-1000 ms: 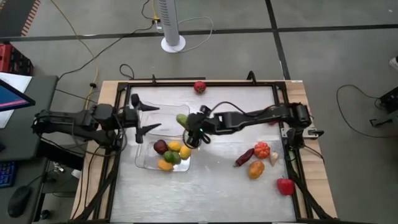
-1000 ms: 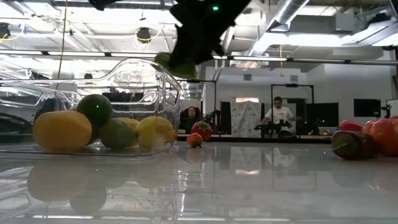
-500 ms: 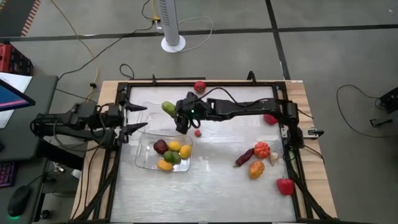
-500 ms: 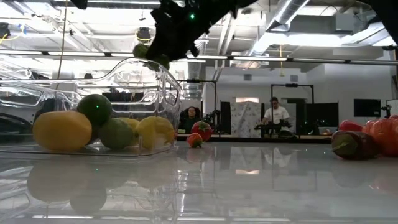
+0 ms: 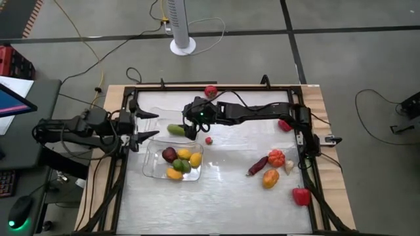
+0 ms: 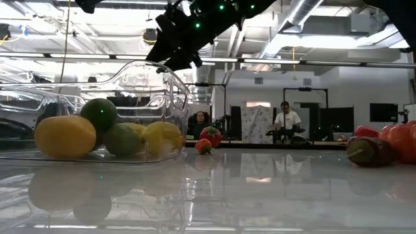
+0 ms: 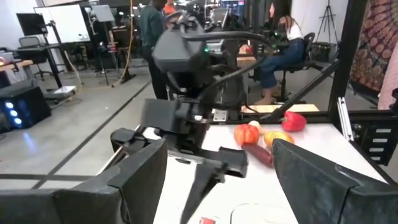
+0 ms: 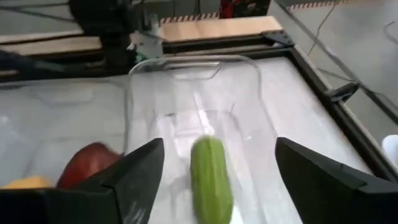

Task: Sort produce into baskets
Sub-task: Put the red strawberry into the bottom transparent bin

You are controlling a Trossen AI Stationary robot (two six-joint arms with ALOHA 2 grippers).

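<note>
A green cucumber-like piece of produce [image 8: 211, 177] [image 5: 175, 130] is in the far clear basket [image 8: 193, 62] [image 5: 154, 117], below and just ahead of my right gripper [image 5: 189, 124] [image 8: 214, 158]. That gripper hangs open over the basket with nothing between its fingers. The near basket [image 5: 149, 172] holds several pieces, yellow, green and dark red [image 5: 178, 162]. My left gripper [image 5: 146, 124] [image 7: 217, 186] is open and level at the baskets' left edge, touching nothing.
A red piece [image 5: 210, 91] lies at the far edge and a small red one [image 5: 209, 139] right of the baskets. At the right lie several more: red [image 5: 285, 124], dark purple [image 5: 258, 165], orange-red [image 5: 276, 157], orange [image 5: 270, 178], whitish [image 5: 289, 167], red [image 5: 301, 195].
My right gripper carried the green piece from over the near basket toward the table's far left, then opened and let it go. The piece has dropped into the far basket. My left gripper drew back a little toward the table's left edge.
</note>
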